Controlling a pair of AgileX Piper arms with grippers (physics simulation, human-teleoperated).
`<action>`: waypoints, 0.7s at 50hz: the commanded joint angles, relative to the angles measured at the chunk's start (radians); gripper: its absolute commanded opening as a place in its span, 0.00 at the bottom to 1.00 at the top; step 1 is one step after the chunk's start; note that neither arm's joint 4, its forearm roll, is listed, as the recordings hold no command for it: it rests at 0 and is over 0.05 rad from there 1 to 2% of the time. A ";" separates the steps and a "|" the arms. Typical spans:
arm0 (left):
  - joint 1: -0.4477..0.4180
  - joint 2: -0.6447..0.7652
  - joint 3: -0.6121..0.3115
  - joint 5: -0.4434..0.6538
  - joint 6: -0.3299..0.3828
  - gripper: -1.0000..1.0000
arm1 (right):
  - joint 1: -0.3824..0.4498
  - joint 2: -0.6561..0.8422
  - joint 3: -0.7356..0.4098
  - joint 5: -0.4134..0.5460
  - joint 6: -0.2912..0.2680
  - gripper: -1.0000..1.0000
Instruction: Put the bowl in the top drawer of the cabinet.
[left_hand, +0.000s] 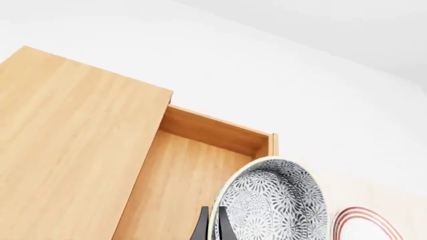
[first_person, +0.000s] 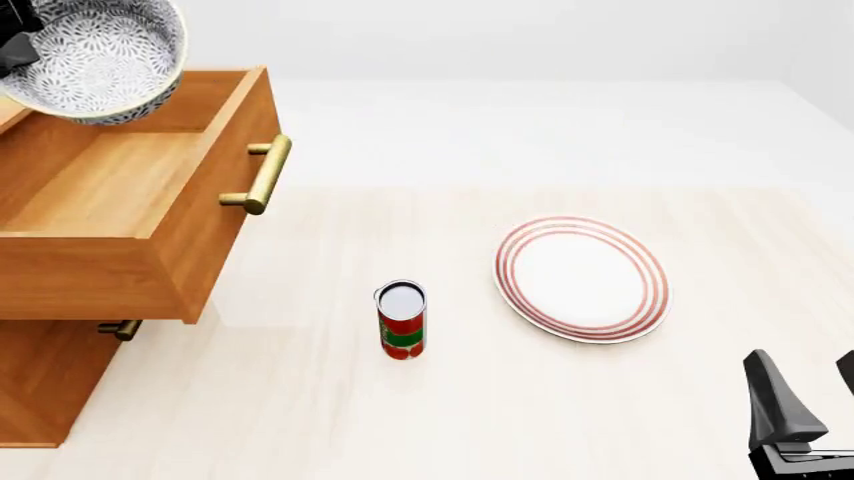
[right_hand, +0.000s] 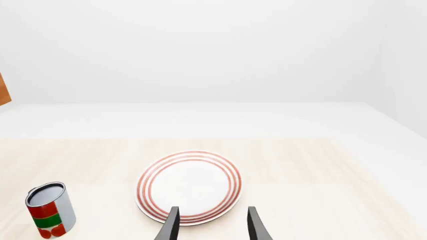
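Pale wood makes up the counter (first_person: 561, 400), with white walls behind. One cabinet (first_person: 40, 380) stands at the left, cut off by the edge. Its top drawer (first_person: 200, 230) is pulled out, with nothing in it. The left pincer (left_hand: 212, 222) pinches the rim of one bowl (first_person: 100, 55), held over the drawer. One plate (first_person: 582, 277) and one can (first_person: 402, 320) sit on the counter. The right pincer (right_hand: 212, 222) is open, holding nothing.
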 joint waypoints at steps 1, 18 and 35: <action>0.012 0.006 0.020 -0.008 0.010 0.00 | 0.000 0.000 0.000 0.000 0.000 1.00; 0.032 0.032 0.039 -0.027 0.014 0.00 | 0.000 0.000 0.000 0.000 0.000 1.00; 0.059 0.059 0.037 -0.044 0.019 0.00 | 0.000 0.000 0.000 0.000 0.000 1.00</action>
